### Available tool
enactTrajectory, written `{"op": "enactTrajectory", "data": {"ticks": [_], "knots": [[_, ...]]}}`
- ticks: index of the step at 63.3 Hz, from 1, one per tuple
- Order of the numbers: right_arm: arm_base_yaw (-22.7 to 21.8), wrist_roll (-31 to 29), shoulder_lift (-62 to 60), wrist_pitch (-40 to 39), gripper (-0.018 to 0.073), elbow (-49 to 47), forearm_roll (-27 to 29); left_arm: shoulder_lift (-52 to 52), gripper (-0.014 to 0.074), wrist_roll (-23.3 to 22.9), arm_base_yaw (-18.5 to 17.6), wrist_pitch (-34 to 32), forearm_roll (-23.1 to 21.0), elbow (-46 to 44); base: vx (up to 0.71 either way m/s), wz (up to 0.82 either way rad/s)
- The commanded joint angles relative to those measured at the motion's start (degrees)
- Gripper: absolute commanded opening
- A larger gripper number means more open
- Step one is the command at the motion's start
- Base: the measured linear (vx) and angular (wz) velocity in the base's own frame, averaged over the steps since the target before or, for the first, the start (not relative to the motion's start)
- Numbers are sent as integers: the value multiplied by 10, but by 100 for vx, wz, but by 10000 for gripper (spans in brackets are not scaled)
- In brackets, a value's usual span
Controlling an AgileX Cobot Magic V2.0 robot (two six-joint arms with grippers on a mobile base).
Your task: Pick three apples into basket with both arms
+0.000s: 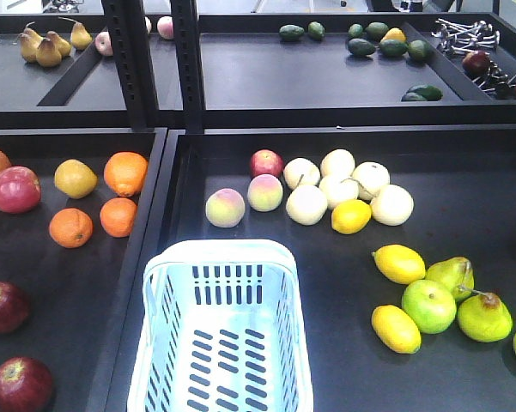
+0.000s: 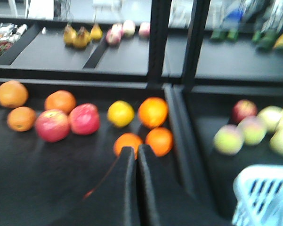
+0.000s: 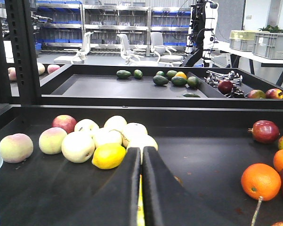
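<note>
Two dark maroon apples (image 1: 2,306) (image 1: 21,384) lie at the lower left of the left tray. The pale blue-white basket (image 1: 227,257) stands empty at the bottom centre. Neither arm shows in the front view. In the blurred left wrist view my left gripper (image 2: 134,151) is shut with nothing in it, its tips in front of two oranges (image 2: 128,141), and a corner of the basket (image 2: 261,193) is at the lower right. My right gripper (image 3: 142,149) is shut and empty, just right of a lemon (image 3: 108,156). A dark red apple (image 3: 265,131) lies far right.
Oranges (image 1: 125,173), a brighter red apple (image 1: 15,189) and a yellow fruit (image 1: 75,178) fill the left tray. Peaches (image 1: 225,207), pale round fruit (image 1: 339,184), lemons (image 1: 399,263) and green pears (image 1: 429,306) crowd the right tray. A raised divider (image 1: 167,197) separates the trays. A rear shelf holds avocados (image 1: 361,47).
</note>
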Motion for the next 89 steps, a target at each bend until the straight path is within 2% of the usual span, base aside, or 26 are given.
{"op": "enactTrajectory", "data": {"ticks": [1, 7, 16, 25, 32, 37, 45, 47, 50, 54, 58, 66, 81, 89], "knots": [[0, -6, -8, -45, -9, 8, -7, 72, -6, 48, -6, 27, -3, -82, 0, 0], [0, -6, -8, -45, -9, 8, -7, 115, -6, 48, -7, 45, -2, -118, 0, 0], [0, -6, -8, -45, -9, 8, -7, 146, 10, 49, -7, 45, -2, -122, 0, 0], [0, -6, -8, -45, -9, 8, -7, 152, 106, 49, -7, 50, -2, -121, 0, 0], [0, -6, -8, -45, -9, 8, -7, 151, 269, 49, -7, 51, -2, -121, 0, 0], [0, -6, -8, -45, -9, 8, -7, 151, 446, 49, -7, 62, 0, -121, 0, 0], [0, -6, -8, -45, -9, 8, -7, 151, 677, 40, -7, 70, 1, -121, 0, 0], [0, -6, -8, -45, -9, 8, -7, 151, 724, 40, -7, 67, 2, -121, 0, 0], [0, -6, -8, -45, -9, 8, -7, 151, 734, 45, -7, 61, 2, -121, 0, 0], [0, -6, -8, -45, -9, 8, -7, 158, 727, 79, -7, 53, -5, -122, 0, 0], [0, -6, -8, -45, -9, 8, -7, 170, 720, 136, -15, 53, -22, -124, 0, 0], [0, -6, -8, -45, -9, 8, -7, 207, 712, 230, -48, 54, -65, -137, 0, 0], [0, -6, -8, -45, -9, 8, -7, 308, 698, 356, -139, 65, -77, -198, 0, 0], [0, -6, -8, -45, -9, 8, -7, 373, 696, 410, -205, 66, -76, -235, 0, 0]]}}
